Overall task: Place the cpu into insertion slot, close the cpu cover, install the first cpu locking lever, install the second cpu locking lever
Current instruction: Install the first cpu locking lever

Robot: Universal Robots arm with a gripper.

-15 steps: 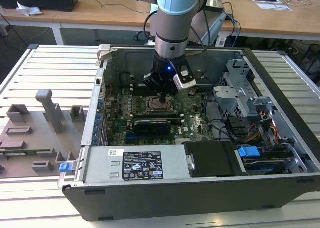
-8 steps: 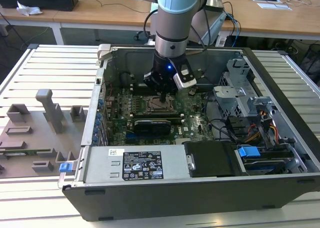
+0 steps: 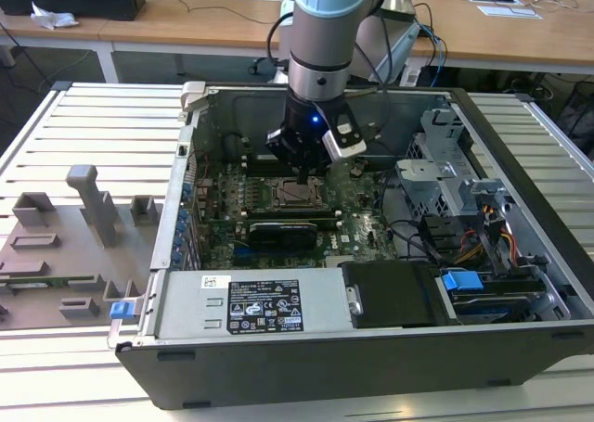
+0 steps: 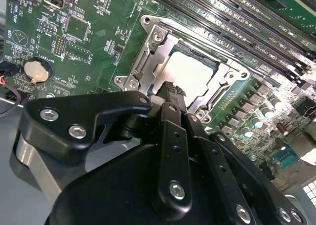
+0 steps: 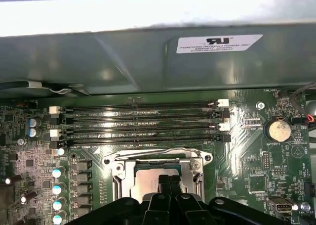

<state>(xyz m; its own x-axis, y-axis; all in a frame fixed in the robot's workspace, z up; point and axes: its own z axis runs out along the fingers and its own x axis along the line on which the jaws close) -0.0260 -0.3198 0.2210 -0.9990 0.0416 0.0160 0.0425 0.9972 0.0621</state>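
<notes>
CPU [image 4: 191,72] lies flat in the insertion slot [image 4: 148,23], silvery top facing up. It is square, so no long axis; its edges run parallel and square to the memory slots [image 5: 140,123], and it sits level, not tilted. CPU cover [image 4: 148,74] is down around it, the chip showing through the square window. A thin wire lever [image 5: 153,152] runs along the socket edge nearest the memory slots.

Gripper [image 4: 173,89] hangs directly over the socket, tips at the edge of the chip. In both wrist views the black fingers [image 5: 163,181] are drawn together with nothing between them. Whether the tips touch the cover, I cannot tell.

Green motherboard [image 4: 98,62] carries a coin cell [image 5: 278,130] to one side of the socket and a row of capacitors [image 5: 57,188] to the other.

In the exterior view the computer case [image 3: 371,366] lies open on its side on a slatted metal table [image 3: 93,116], power supply [image 3: 251,306] along its near wall. A grey fixture board [image 3: 65,246] sits at the exterior view's left. Wooden desks [image 3: 186,23] stand behind.
</notes>
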